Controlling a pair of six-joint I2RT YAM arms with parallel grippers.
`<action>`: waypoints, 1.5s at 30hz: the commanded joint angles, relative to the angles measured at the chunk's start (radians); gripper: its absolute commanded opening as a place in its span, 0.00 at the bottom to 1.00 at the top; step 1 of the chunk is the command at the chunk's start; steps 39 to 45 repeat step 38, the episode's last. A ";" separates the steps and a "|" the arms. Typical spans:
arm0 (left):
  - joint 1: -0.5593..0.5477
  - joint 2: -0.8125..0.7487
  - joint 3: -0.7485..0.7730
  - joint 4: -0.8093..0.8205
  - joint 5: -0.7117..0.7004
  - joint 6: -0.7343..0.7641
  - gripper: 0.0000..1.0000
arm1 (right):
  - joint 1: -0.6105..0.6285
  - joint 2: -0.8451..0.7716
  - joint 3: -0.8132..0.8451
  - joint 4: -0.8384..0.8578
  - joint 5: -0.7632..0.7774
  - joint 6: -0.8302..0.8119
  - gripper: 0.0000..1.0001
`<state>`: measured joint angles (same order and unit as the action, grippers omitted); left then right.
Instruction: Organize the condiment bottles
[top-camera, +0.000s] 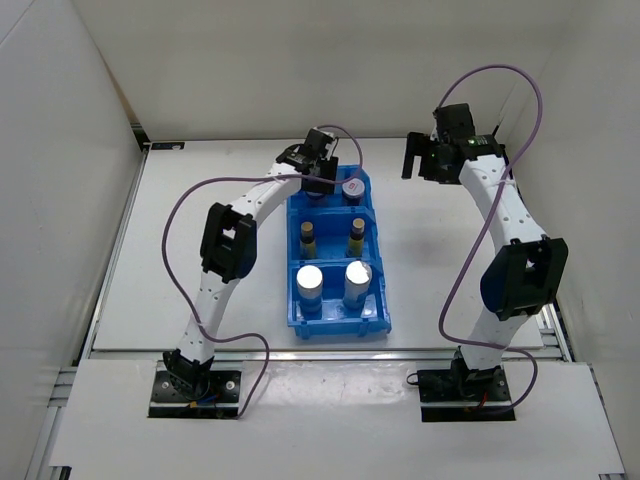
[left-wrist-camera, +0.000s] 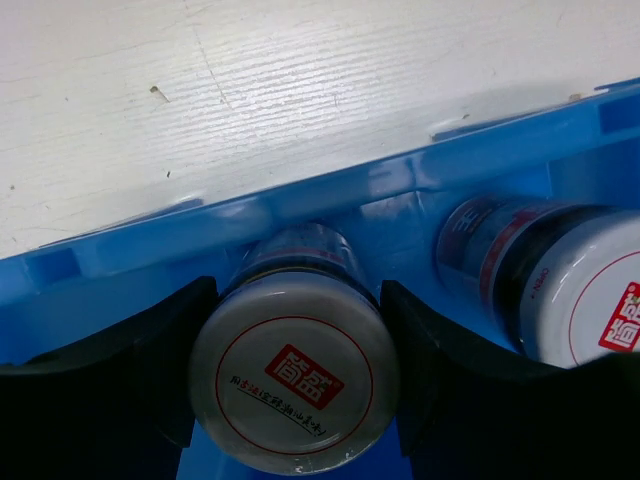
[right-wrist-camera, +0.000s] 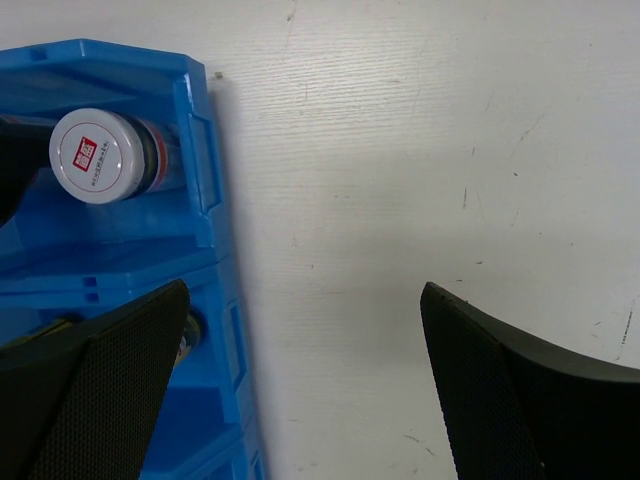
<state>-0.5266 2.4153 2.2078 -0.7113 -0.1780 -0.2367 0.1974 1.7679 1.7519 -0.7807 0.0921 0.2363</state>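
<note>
The blue bin (top-camera: 340, 325) holds the bottles in pairs. Two white cylinders with silver tops (top-camera: 309, 277) (top-camera: 357, 272) stand in the near compartment. Two slim dark bottles (top-camera: 308, 235) (top-camera: 355, 234) stand in the middle one. One grey-lidded jar (top-camera: 352, 186) stands at the far right. My left gripper (top-camera: 320, 182) reaches into the far compartment, and in the left wrist view it (left-wrist-camera: 297, 290) is shut on the other grey-lidded jar (left-wrist-camera: 295, 375), beside the first jar (left-wrist-camera: 590, 300). My right gripper (top-camera: 420, 158) (right-wrist-camera: 305, 290) is open and empty over the table right of the bin.
The bin's far wall (left-wrist-camera: 330, 190) is just beyond the held jar. In the right wrist view the bin's right edge (right-wrist-camera: 205, 150) and a jar (right-wrist-camera: 98, 155) lie to the left. White walls enclose the table on three sides.
</note>
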 joint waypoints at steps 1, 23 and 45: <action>0.010 -0.045 0.061 0.027 0.015 -0.025 0.54 | -0.001 -0.027 -0.011 0.040 -0.020 0.009 0.99; 0.010 -0.724 -0.247 0.006 -0.135 0.092 1.00 | -0.102 -0.203 0.028 -0.169 -0.057 0.024 0.99; 0.010 -2.126 -1.621 0.334 -0.213 0.237 1.00 | -0.112 -0.659 -0.522 -0.019 -0.112 0.035 0.99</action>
